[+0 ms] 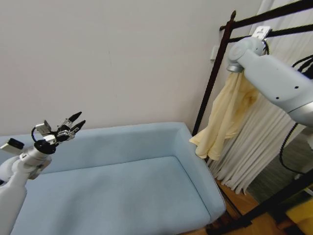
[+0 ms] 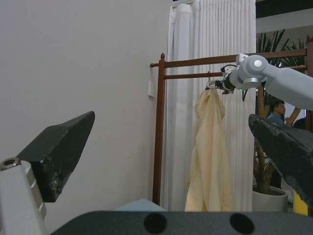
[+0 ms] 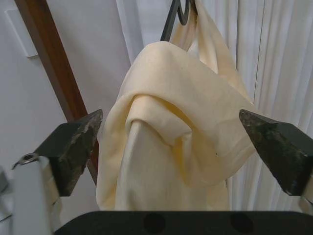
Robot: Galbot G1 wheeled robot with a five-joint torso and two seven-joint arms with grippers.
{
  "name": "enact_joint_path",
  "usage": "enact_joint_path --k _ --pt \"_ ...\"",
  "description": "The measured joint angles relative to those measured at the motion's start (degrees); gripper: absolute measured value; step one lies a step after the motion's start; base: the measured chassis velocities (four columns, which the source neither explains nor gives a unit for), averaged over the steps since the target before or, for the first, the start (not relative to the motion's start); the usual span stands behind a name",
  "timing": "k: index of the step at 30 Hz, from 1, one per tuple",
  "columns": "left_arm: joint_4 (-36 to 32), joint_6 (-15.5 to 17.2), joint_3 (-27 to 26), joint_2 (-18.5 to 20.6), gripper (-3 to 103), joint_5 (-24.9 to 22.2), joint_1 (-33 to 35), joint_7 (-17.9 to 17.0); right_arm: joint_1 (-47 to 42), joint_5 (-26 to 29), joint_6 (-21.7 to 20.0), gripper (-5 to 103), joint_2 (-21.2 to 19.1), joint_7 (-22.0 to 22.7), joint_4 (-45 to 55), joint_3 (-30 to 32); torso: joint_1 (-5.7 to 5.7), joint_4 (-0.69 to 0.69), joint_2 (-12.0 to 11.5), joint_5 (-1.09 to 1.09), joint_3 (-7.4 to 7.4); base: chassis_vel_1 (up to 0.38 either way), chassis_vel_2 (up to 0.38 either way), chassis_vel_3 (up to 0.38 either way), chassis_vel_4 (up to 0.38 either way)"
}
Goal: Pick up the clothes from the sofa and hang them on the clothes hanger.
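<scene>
Right hand [image 2: 217, 84] raised to the dark wooden clothes rail [image 2: 195, 61], spread wide before the hanging pale-yellow fabric garment [image 2: 210, 147]; left hand [image 1: 76, 121], also wide, hovers over the light-blue sofa [image 1: 122, 191]

Light blue sofa [image 1: 122, 186] right across in front of me, backrest running along the wall [image 1: 98, 58], seat cushion lying smooth and flat. Off the sofa's right end stands the dark wooden clothes rack [image 1: 211, 81], its foot on the wood floor [image 1: 244, 198]. Its upright post rises just behind the sofa's back right corner and carries two horizontal bars at the top. Hanging there is a cream garment [image 1: 222, 120], draped in soft folds, its hem ending just beside the sofa's right arm. A thin dark hook [image 3: 172, 17] shows above its bunched shoulder; which bar it hangs on, I can't tell.
</scene>
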Motion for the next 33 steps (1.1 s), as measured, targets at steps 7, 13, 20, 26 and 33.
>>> enact_joint_path --k 7,13,20,26,33 --pt "0.0 0.0 -0.5 0.0 100 0.0 0.1 -0.2 0.4 2.7 -0.3 100 -2.4 2.1 8.2 -0.8 0.0 0.0 0.0 0.0 0.0 0.0 0.0 0.0 0.0" --pt "-0.6 0.0 -0.8 0.0 100 -0.1 0.4 -0.8 -0.9 3.6 -0.3 100 -3.8 3.1 12.7 -0.2 0.01 0.01 0.0 0.0 0.01 0.0 0.0 0.0 0.0" --pt "-4.6 0.0 -1.4 -0.5 100 0.1 1.7 -12.9 -4.3 2.3 -1.3 100 -10.2 -1.1 24.2 0.6 0.01 -0.01 0.0 0.02 0.0 0.0 0.0 0.0 0.0" --pt "-9.4 -1.1 -1.5 -1.3 100 3.9 3.6 -29.3 -7.4 -0.6 -1.6 100 -16.9 -12.7 34.0 2.2 0.01 -0.02 0.0 0.02 0.0 0.0 0.0 0.0 0.0" --pt "-20.3 2.5 -3.0 -3.1 100 16.1 12.1 -50.0 -21.7 -2.9 1.6 100 -24.2 -28.6 41.2 14.9 0.01 0.02 0.0 0.01 0.0 0.0 0.0 0.0 0.0"
